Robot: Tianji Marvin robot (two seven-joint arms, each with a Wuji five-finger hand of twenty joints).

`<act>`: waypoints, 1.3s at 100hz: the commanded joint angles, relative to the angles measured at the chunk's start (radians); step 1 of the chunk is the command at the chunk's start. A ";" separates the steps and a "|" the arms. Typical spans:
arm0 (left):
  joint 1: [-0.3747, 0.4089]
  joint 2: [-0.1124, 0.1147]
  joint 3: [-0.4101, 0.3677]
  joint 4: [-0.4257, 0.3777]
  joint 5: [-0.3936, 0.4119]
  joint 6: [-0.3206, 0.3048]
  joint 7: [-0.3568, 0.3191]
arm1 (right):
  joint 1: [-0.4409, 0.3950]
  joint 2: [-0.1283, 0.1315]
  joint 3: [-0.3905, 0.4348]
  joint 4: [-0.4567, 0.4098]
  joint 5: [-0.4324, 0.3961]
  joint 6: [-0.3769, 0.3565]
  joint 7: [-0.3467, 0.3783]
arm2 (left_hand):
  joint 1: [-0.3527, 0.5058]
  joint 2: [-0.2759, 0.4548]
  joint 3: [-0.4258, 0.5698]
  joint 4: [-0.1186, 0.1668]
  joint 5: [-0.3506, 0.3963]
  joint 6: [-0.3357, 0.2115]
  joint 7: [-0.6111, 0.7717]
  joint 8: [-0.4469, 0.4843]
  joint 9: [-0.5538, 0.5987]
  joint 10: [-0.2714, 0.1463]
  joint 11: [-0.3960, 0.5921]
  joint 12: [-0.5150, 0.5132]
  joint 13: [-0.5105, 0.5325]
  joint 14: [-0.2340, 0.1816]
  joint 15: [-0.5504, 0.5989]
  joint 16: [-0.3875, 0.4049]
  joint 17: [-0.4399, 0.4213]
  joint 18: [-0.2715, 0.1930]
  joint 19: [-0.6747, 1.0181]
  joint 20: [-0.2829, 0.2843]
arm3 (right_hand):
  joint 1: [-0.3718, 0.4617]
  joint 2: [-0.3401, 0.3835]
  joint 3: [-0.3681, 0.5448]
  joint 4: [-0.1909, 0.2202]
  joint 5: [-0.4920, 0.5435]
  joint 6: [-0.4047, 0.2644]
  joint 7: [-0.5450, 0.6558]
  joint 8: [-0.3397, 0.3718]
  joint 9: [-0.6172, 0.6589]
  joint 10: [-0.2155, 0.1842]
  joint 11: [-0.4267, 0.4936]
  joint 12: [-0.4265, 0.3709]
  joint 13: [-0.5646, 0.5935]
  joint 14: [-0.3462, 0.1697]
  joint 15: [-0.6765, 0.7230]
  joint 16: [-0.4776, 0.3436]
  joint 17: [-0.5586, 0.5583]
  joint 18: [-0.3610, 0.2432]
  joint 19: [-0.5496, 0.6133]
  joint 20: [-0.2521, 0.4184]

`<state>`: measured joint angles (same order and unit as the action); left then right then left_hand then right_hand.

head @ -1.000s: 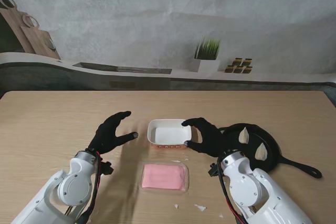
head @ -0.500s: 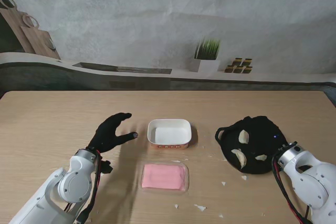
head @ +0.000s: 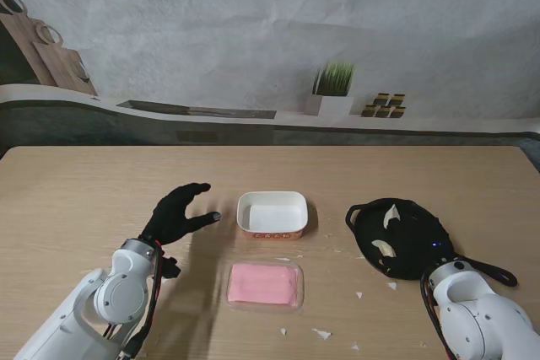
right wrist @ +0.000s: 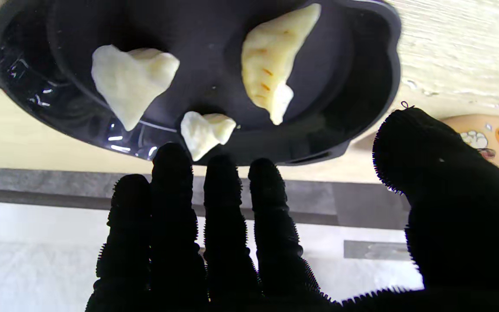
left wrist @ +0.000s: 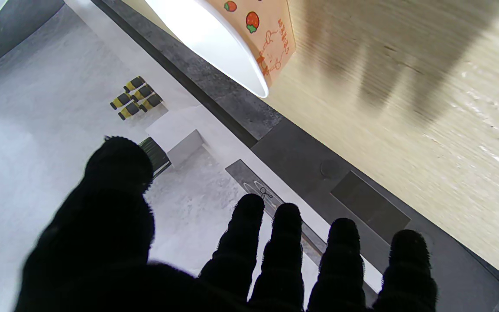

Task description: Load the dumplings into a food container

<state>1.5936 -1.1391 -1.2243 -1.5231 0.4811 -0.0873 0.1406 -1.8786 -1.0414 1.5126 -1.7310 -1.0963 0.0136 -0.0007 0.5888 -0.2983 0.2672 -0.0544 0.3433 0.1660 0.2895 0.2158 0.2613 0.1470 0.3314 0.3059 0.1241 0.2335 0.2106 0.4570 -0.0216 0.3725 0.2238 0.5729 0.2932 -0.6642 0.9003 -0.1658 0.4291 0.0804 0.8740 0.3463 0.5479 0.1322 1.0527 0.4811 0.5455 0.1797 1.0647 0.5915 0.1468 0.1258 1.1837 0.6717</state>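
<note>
A white rounded-rectangular food container [head: 272, 213] with an orange printed band on its wall is seen at the middle of the pale wood-grain table [head: 76, 200]; nothing is seen inside it. A flat pink lid [head: 264, 283] with a clear rim lies nearer, just in front of it. To the right a black cast-iron-looking pan [head: 405, 238] with a glossy rim and a long handle holds the dumplings [right wrist: 271, 60]: in the right wrist view three pale, doughy pieces are shown, one crescent with browned pleats, one heart-like lump and one small chunk. Small white crumbs [head: 321, 333] are scattered on the near table.

The left hand [head: 179, 212], gloved in black knit, is held left of the container with fingers spread and thumb apart, nothing gripped. The right hand [right wrist: 275, 242] is gloved alike; in its wrist view the four fingers are extended side by side towards the pan's rim with the thumb wide, and nothing is held.

Compared with half a second before, the right hand has moved towards the near side of the pan, which it still partly covers; the left hand, container and lid are unchanged.
</note>
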 commanded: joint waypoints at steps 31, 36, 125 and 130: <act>-0.004 -0.003 -0.002 0.006 -0.004 -0.002 -0.014 | 0.017 -0.013 -0.089 -0.016 -0.050 0.142 0.070 | 0.036 0.049 -0.031 0.033 0.010 0.003 -0.013 0.003 0.011 0.013 -0.003 -0.001 0.011 -0.005 -0.012 0.015 -0.020 -0.011 -0.061 0.036 | 0.057 -0.008 0.113 0.030 0.029 -0.016 0.022 0.021 0.053 0.014 0.010 0.009 0.078 0.031 0.019 0.005 0.053 0.028 0.084 -0.040; -0.005 -0.003 -0.002 0.006 -0.003 -0.002 -0.011 | 0.030 -0.012 -0.097 -0.004 -0.054 0.143 0.073 | 0.039 0.050 -0.032 0.033 0.011 0.006 -0.013 0.004 0.012 0.013 -0.003 -0.001 0.011 -0.005 -0.012 0.016 -0.020 -0.011 -0.061 0.037 | 0.065 -0.008 0.130 0.031 0.023 -0.036 0.029 0.026 0.048 0.008 0.009 0.009 0.079 0.024 0.018 0.005 0.055 0.024 0.087 -0.044; -0.007 -0.003 -0.007 0.013 0.007 -0.006 -0.007 | 0.122 0.001 -0.187 0.091 -0.104 0.251 0.154 | 0.053 0.051 -0.047 0.036 0.014 0.001 -0.012 0.007 0.015 0.014 -0.003 0.001 0.016 -0.003 -0.010 0.020 -0.026 -0.011 -0.069 0.045 | 0.071 -0.029 0.151 0.029 -0.071 -0.052 0.052 0.034 -0.052 -0.025 -0.007 0.003 0.103 0.036 -0.081 -0.045 0.081 0.044 0.085 -0.096; -0.008 -0.003 -0.008 0.014 0.007 -0.007 -0.005 | 0.127 0.002 -0.189 0.094 -0.108 0.251 0.161 | 0.053 0.052 -0.048 0.036 0.014 0.000 -0.012 0.007 0.014 0.015 -0.003 0.001 0.016 -0.004 -0.011 0.020 -0.026 -0.011 -0.069 0.045 | 0.072 -0.030 0.151 0.029 -0.068 -0.078 0.050 0.033 -0.052 -0.025 -0.007 0.003 0.104 0.037 -0.083 -0.046 0.086 0.049 0.084 -0.098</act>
<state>1.5857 -1.1393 -1.2294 -1.5092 0.4870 -0.0919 0.1449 -1.7517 -1.0352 1.3288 -1.6428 -1.1966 0.2623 0.1360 0.6261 -0.2888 0.2406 -0.0544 0.3551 0.1666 0.2889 0.2157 0.2634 0.1481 0.3314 0.3059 0.1257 0.2335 0.2106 0.4577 -0.0322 0.3725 0.1998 0.5861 0.3855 -0.6691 1.0529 -0.1658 0.3756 0.0251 0.9204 0.3935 0.5256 0.1264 1.0532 0.4986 0.6280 0.1780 0.9883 0.5539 0.2265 0.1520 1.2482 0.5876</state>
